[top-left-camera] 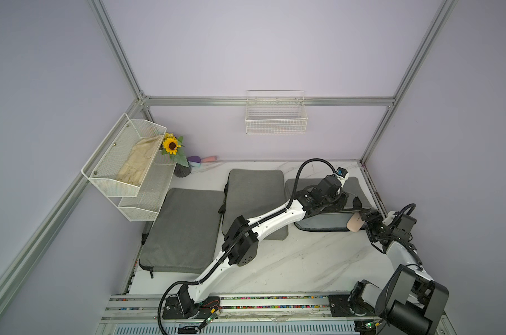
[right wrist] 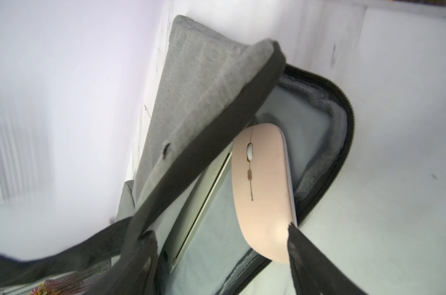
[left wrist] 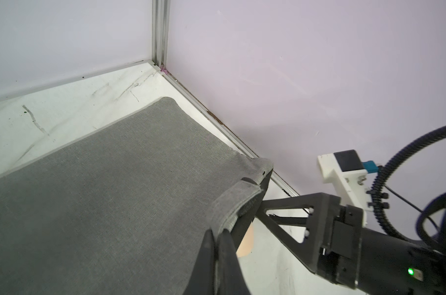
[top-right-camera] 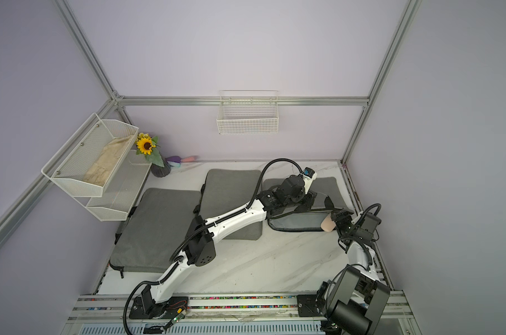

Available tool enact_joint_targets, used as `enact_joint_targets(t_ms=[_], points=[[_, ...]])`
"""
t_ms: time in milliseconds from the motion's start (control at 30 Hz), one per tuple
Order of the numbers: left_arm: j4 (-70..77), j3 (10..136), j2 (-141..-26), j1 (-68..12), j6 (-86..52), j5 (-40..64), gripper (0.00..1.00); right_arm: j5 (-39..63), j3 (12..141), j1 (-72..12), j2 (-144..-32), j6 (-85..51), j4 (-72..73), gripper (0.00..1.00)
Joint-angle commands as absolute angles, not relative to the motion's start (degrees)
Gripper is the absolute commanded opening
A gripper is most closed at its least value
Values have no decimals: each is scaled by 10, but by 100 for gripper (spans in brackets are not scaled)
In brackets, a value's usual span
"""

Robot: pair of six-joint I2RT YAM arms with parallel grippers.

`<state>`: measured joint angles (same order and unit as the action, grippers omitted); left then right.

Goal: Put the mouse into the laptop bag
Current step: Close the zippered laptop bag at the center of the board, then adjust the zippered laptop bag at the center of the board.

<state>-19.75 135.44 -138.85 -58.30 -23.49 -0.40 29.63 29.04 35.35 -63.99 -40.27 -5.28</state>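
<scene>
At the table's far right lies the grey laptop bag (top-left-camera: 324, 224) (top-right-camera: 298, 222), unzipped. My left gripper (top-left-camera: 343, 201) (top-right-camera: 312, 200) (left wrist: 218, 232) is shut on its top flap (left wrist: 101, 191) (right wrist: 198, 89) and holds it raised. The pink mouse (top-left-camera: 355, 223) (top-right-camera: 327, 224) (right wrist: 264, 189) lies in the bag's mouth on the light lining, beside a silver laptop edge (right wrist: 204, 199). My right gripper (top-left-camera: 362, 217) (top-right-camera: 336, 219) (right wrist: 219, 240) is open wide. One of its fingers (right wrist: 301, 245) touches the mouse's rear end; the other stands well clear of it. The left wrist view shows only a sliver of the mouse (left wrist: 246, 242).
Two more grey sleeves (top-left-camera: 185, 229) (top-left-camera: 254, 197) lie left of the open bag. A white mesh shelf (top-left-camera: 124, 165) hangs on the left wall and a wire basket (top-left-camera: 276, 116) on the back wall. A sunflower vase (top-left-camera: 176, 153) stands in the far left corner. The right wall frame runs close by the bag.
</scene>
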Motion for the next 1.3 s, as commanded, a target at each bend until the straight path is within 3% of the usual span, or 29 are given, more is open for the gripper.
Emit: enact_joint_targets(t_ms=[0,167,267,300,333,367,467,633,733,967,1100,1267], points=[[-146,1328,-1322,-580,-246,3,0,294,297,365,-598,-411,-93,81],[-137,1303,-1306,-580,-249,-1,0,305,304,367,-546,-407,-131,63],[-136,1286,-1294,-579,-254,2,0,309,316,369,-516,-399,-161,62],[-137,1278,-1291,-579,-258,3,5,312,322,369,-506,-397,-170,62],[-140,1270,-1284,-579,-264,3,18,322,329,370,-496,-394,-179,63],[-143,1259,-1274,-579,-270,3,39,335,339,370,-485,-384,-194,64],[-122,1206,-1232,-580,-278,5,70,360,381,369,-455,-353,-247,71],[-100,1113,-1136,-579,-290,4,79,361,440,368,-402,-325,-322,85],[-88,1011,-1047,-579,-303,-30,82,390,433,368,-412,-324,-316,85],[32,626,-772,-572,-380,-156,88,386,328,344,-479,-359,-194,85],[26,509,-683,-564,-407,-177,88,327,284,282,-550,-384,-114,86],[64,376,-605,-561,-449,-229,89,275,260,271,-638,-395,-41,76]])
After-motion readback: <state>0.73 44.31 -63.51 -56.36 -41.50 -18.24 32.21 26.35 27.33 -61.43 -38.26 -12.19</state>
